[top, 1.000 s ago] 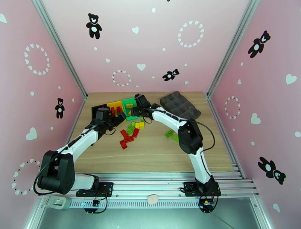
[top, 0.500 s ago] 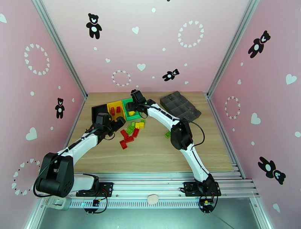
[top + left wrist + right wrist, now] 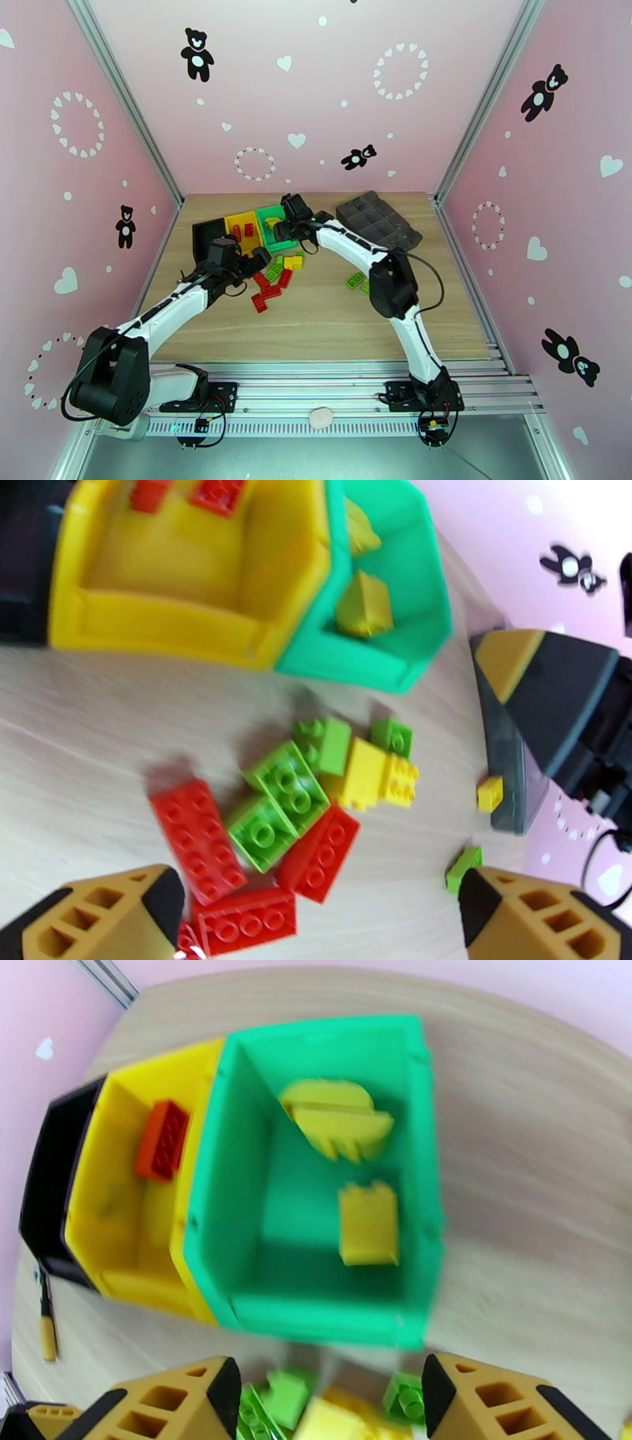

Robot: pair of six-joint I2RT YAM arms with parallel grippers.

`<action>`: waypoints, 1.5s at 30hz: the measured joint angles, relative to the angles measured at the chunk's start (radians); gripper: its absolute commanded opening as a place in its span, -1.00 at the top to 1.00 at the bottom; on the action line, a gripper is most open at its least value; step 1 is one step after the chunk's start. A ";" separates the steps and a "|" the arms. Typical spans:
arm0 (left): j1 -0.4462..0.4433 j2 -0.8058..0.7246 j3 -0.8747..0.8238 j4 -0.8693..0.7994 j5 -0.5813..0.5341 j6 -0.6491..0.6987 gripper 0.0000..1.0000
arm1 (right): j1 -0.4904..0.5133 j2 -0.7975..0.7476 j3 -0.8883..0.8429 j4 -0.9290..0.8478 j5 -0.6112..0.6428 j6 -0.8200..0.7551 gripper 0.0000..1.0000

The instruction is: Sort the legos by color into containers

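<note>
Legos [image 3: 292, 811]: red, yellow, green studded bricks, heaped on worktop [image 3: 79, 740] just before green bin [image 3: 237, 1197]; two yellow inside it, red ones in yellow bin [image 3: 134, 1284]. Left end effector [image 3: 316, 913]: wide open, empty, above heap. Right end effector [image 3: 332, 1402]: open, empty, above green bin.

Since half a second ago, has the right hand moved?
Yes. In the top view the right hand has drawn back from the far end of the green bin toward the bin's near right corner.
</note>
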 measured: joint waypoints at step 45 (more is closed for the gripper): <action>-0.056 -0.134 -0.140 -0.026 -0.114 -0.019 -0.93 | 0.002 -0.026 -0.325 0.136 -0.058 0.064 -0.10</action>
